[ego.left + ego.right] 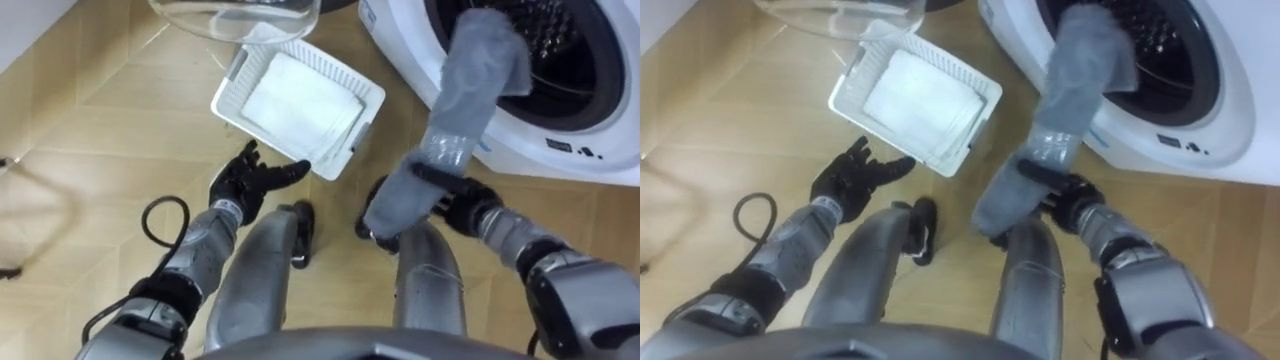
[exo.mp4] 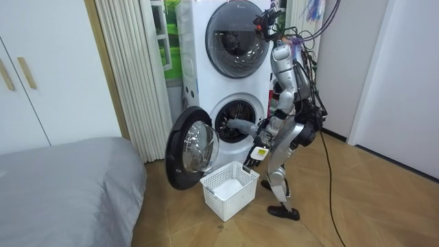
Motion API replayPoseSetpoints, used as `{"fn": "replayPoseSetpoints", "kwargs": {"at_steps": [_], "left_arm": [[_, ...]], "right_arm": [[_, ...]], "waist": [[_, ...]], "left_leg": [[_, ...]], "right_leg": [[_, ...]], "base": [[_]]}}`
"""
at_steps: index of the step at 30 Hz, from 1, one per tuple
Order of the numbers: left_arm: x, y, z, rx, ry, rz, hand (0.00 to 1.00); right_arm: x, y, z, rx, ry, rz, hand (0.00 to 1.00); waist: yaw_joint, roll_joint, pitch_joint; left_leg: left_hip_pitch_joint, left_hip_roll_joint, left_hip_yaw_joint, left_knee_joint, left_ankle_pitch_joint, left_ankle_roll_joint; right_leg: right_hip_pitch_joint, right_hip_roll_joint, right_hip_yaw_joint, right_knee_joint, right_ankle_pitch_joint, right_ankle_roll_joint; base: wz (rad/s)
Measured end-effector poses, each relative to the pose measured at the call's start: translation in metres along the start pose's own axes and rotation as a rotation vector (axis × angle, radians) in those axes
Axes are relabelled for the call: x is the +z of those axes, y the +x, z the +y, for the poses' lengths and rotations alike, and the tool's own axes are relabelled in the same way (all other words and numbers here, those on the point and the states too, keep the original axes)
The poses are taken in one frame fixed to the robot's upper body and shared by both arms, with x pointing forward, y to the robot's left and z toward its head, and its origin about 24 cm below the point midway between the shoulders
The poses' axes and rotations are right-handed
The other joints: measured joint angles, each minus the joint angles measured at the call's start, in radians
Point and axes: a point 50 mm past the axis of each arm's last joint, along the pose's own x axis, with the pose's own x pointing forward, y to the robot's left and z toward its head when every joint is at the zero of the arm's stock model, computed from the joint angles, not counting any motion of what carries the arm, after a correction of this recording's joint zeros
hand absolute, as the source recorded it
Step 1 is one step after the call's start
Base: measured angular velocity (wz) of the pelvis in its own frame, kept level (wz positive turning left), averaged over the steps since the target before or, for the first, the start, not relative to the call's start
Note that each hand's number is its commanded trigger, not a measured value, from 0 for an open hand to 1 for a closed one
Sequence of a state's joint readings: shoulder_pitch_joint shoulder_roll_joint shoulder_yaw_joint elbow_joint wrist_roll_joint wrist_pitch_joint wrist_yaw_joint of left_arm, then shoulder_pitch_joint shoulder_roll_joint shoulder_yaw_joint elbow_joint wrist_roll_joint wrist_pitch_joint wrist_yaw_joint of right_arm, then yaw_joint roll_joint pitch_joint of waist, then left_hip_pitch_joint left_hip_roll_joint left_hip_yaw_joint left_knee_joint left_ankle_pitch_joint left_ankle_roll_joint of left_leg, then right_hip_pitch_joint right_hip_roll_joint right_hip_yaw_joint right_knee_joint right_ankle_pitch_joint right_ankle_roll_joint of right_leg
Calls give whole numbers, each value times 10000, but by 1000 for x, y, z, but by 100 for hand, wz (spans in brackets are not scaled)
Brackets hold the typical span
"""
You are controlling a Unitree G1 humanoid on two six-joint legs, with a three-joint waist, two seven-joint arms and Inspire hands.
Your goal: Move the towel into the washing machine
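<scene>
— Saw the towel [image 1: 470, 90] hanging long and grey, top end already over the lip of the drum [image 1: 555, 35], lower end down by the knees.

— Judged it soft, light, limp; no stiffness to push with. Best gripped near the middle, as there, then fed in bunch by bunch.

— Slippery?

— Hardly. Likely to slide back off the rim, though, if let go with so much dangling outside.

— Found the right hand [image 1: 455, 200] clenched on it, fingers wrapped about the lower middle, just below the washer [image 1: 590, 150] front.

— And spotted the left hand [image 1: 245, 180] slack, fingers spread, grasping nothing, hovering over the floor just beside the basket [image 1: 230, 80].

— Noticed a white cloth [image 1: 300, 100] lying folded in that basket, too.

— Saw the door [image 2: 192, 147] swung wide in the room view, well apart from the towel.
</scene>
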State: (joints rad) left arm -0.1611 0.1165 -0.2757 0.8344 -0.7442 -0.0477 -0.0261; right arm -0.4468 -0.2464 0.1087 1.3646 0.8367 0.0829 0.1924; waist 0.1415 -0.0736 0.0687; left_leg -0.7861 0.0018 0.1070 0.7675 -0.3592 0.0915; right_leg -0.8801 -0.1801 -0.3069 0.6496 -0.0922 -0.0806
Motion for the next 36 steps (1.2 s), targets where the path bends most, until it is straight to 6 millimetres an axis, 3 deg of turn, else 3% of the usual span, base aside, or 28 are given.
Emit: {"fn": "replayPoseSetpoints", "kwargs": {"at_steps": [4,7,11,15,19,22,23,24,29,32,33,36], "left_arm": [[3,-5,12,188,360,-41,0],[7,-10,18,268,369,-224,0],[8,-16,26,532,545,-269,0],[10,-23,34,815,702,-429,0],[10,-26,38,1029,583,-550,0],[11,-30,33,1175,466,-810,0],[13,-30,32,1167,452,-897,0],[13,-32,31,1228,396,-979,0],[20,-36,33,1567,342,-1397,0],[21,-35,31,1613,621,-1599,0],[20,-35,28,1589,751,-1594,0],[18,-34,27,1668,883,-1580,0]], "right_arm": [[25,-1,1,137,1436,-625,100],[54,-8,-9,35,2640,-1502,100],[80,-15,-16,-207,3199,-2092,100],[86,-14,-9,-154,3819,-1908,100],[101,-16,-1,-153,3921,-2064,100],[104,-16,1,-311,4509,-2001,100],[104,-16,2,-366,4661,-1987,88],[107,-17,4,-473,4910,-1991,3],[127,-20,22,-406,6246,-1826,0],[131,-22,18,-713,7534,-1758,0],[135,-25,14,-871,8098,-1814,0],[149,-33,1,-1336,9419,-2374,0]], "waist": [[-1,-351,-16],[20,-673,-28],[10,-853,-41],[10,-1087,-36],[-91,-1158,-29],[-113,-1267,-18],[-110,-1298,-24],[-114,-1364,-19],[-350,-1502,-24],[-390,-1498,-25],[-434,-1498,-25],[-465,-1495,-26]], "left_leg": [[-84,19,-31,227,-3,1],[-105,-1,-37,364,-7,8],[-183,25,-52,543,-16,24],[-337,5,25,681,-27,45],[-652,11,-18,949,-48,88],[-678,-41,43,1145,-122,200],[-696,-62,60,1177,-135,217],[-757,-100,91,1213,-141,232],[-947,-170,186,1389,-166,354],[-1011,-201,363,1542,-253,503],[-1031,-323,354,1551,-258,531],[-1044,-387,379,1557,-289,609]], "right_leg": [[-18,-3,-20,130,-15,-42],[-5,-86,-52,258,-13,-46],[-7,-100,-111,301,8,-78],[-220,-182,-57,466,-17,-86],[-450,-200,-87,644,5,-120],[-516,-312,-38,939,-102,-26],[-551,-334,-22,983,-155,29],[-645,-426,27,1027,-215,101],[-808,-648,-143,1289,-239,122],[-914,-878,-187,1633,-461,240],[-968,-1038,-188,1769,-536,294],[-992,-1162,-211,1862,-613,360]], "base": [[1],[5],[0],[0],[1],[5],[3],[3],[3],[18],[23],[9]]}}
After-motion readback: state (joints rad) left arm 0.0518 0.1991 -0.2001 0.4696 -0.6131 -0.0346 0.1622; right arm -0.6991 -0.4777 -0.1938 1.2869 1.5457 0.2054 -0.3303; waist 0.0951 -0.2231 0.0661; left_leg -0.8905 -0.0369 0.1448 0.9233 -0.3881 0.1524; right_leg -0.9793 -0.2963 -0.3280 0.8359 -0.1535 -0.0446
